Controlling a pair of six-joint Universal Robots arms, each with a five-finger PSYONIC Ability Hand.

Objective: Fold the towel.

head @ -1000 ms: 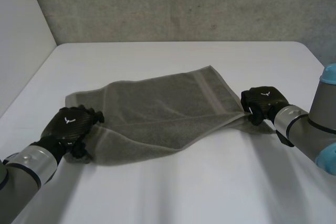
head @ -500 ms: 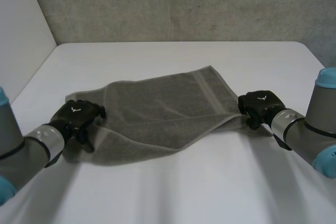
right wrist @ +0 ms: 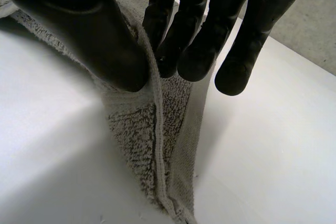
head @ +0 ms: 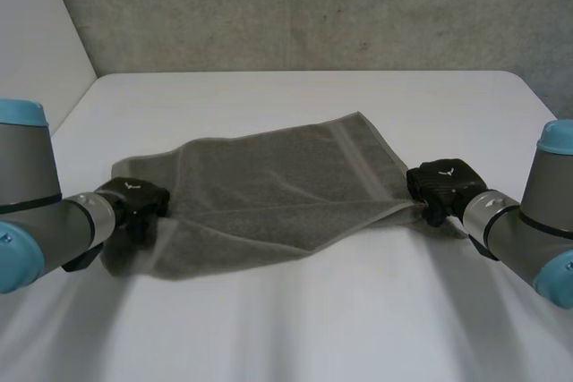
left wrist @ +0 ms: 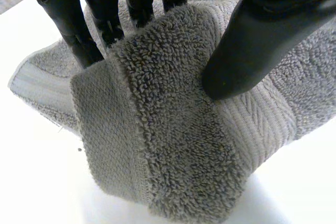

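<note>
Grasp step. The towel [head: 277, 194] lies mid-frame on the surface [head: 295, 96]. The left robot hand [head: 134, 199] is clamped on its left corner, the right robot hand [head: 441, 183] on its right corner. The next move likely needs a level, synchronized lift.

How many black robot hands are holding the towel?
2. The left hand pinches the towel at its left end; the right hand pinches its right corner.
</note>
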